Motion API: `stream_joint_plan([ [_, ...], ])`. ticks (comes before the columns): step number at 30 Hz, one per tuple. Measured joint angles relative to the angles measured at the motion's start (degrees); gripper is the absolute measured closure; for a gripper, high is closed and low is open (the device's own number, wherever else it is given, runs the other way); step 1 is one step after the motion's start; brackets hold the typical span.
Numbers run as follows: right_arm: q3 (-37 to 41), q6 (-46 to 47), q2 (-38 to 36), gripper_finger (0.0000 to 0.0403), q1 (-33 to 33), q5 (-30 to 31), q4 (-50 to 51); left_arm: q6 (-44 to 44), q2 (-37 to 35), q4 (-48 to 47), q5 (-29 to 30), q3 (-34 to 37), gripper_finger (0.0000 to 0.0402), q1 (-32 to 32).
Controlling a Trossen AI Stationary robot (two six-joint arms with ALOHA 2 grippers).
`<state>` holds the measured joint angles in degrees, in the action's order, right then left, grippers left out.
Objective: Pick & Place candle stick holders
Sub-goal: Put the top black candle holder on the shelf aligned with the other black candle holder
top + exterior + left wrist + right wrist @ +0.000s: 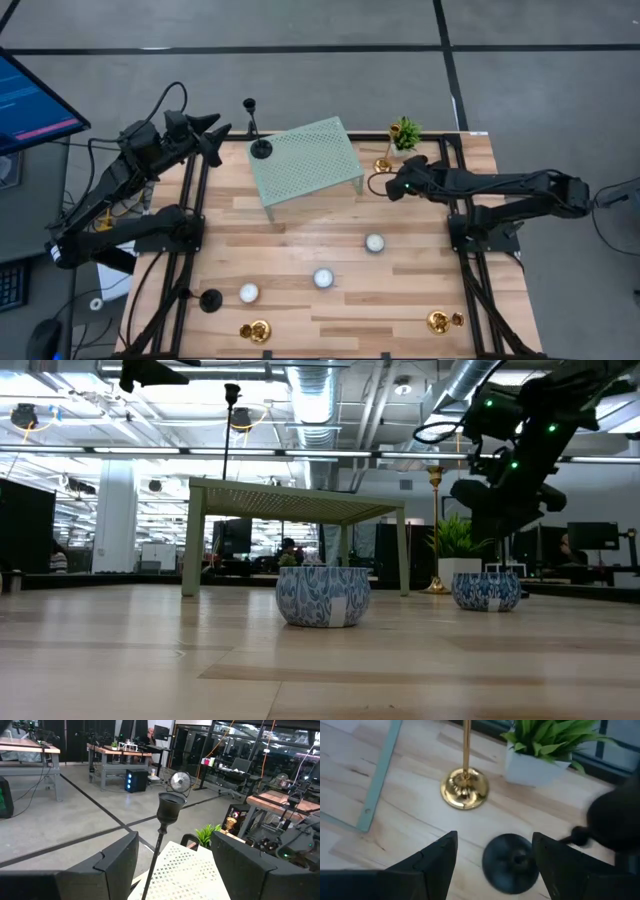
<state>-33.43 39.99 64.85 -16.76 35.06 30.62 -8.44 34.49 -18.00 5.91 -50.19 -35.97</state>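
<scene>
A tall black candle stick holder (255, 128) stands on its disc base (261, 149) at the table's far left. My left gripper (215, 135) hovers level and open just left of it; its cup (170, 809) shows beyond the fingers. A tall gold holder (464, 788) stands on its round base at the far right, beside a potted plant (405, 132). My right gripper (495, 837) slants down, open, near that holder. A black disc base (512, 863) lies on the wood between its fingers. Whether the dark blurred shape (615, 820) beside it belongs to that holder I cannot tell.
A pale green perforated stand (305, 160) sits at the far middle. Three tealights (323, 278) lie across the middle. Another black holder (210, 300) and two squat gold holders (257, 330) (440, 321) stand along the near edge.
</scene>
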Motion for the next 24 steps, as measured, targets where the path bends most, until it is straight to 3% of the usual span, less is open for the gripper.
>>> stream_joint_plan([
  [5,0.0,0.06,3.05,0.0203,-1.6,-3.86,-0.25,-0.01,0.02,0.0,0.09,0.0,0.0152,0.0],
  [13,0.0,0.47,4.84,0.0389,-1.65,-4.62,-0.12,-0.01,-0.01,0.0,0.21,0.0,0.0152,0.0],
  [24,0.01,4.24,3.74,0.0402,-0.79,-5.04,1.64,-0.84,0.01,0.0,0.22,0.0,0.0152,0.0],
])
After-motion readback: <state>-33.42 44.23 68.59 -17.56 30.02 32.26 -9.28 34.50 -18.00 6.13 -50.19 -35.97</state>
